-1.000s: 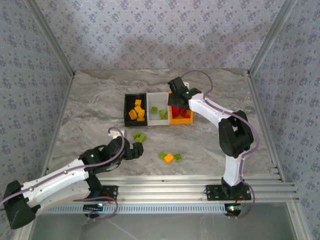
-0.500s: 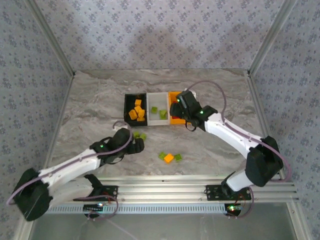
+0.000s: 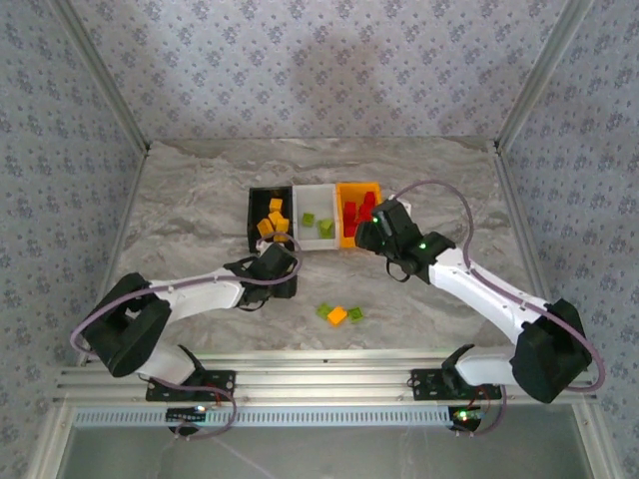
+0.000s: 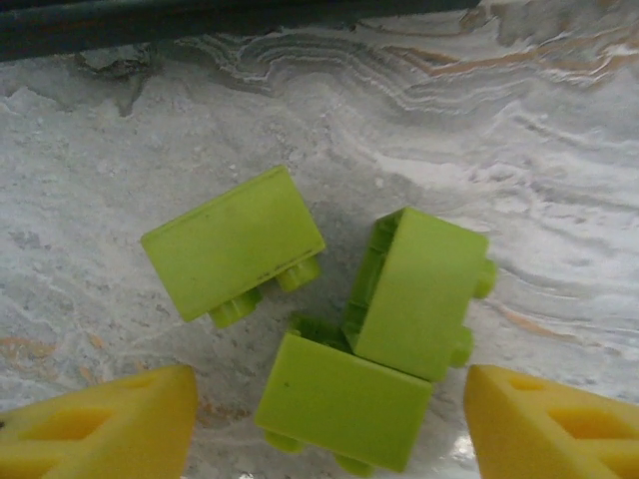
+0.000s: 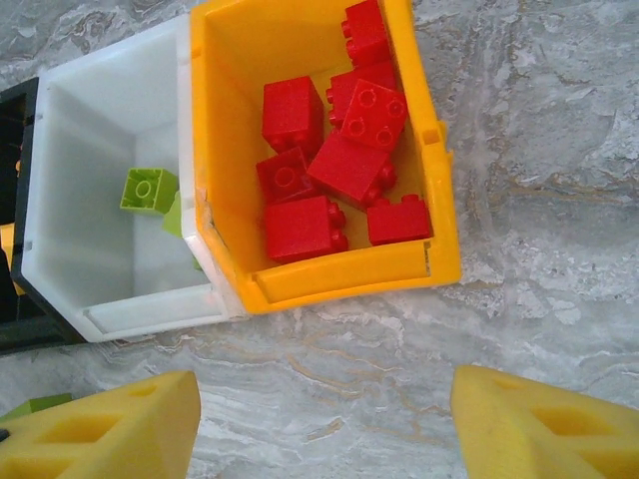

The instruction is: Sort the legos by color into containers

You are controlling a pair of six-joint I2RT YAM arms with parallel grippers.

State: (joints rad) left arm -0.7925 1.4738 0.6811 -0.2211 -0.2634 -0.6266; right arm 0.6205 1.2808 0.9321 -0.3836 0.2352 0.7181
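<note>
three lime green lego bricks (image 4: 414, 289) lie in a tight cluster on the marble table (image 4: 519, 130), tipped on their sides, two touching and the third just beside them. they sit just in front of the black bin (image 3: 253, 215), which holds orange-yellow bricks. the left end effector (image 4: 329, 419) hangs right over them with its yellow fingers (image 4: 100, 429) spread. the lowest green brick (image 4: 339, 399) sits between them, and neither finger visibly touches it. the step in hand looks like the pick of a green brick. next the fingers need to settle around that one brick alone, pinch it, and carry it to the white bin (image 5: 110, 120), where green bricks (image 5: 147, 190) lie. the neighbours are so close that one may get nudged or dragged along. the right end effector (image 5: 324, 419) hovers spread and empty near the orange bin (image 5: 235, 70) of red bricks (image 5: 349, 165). a further orange-yellow brick (image 3: 337, 315) and two green ones wait loose on the table.
</note>
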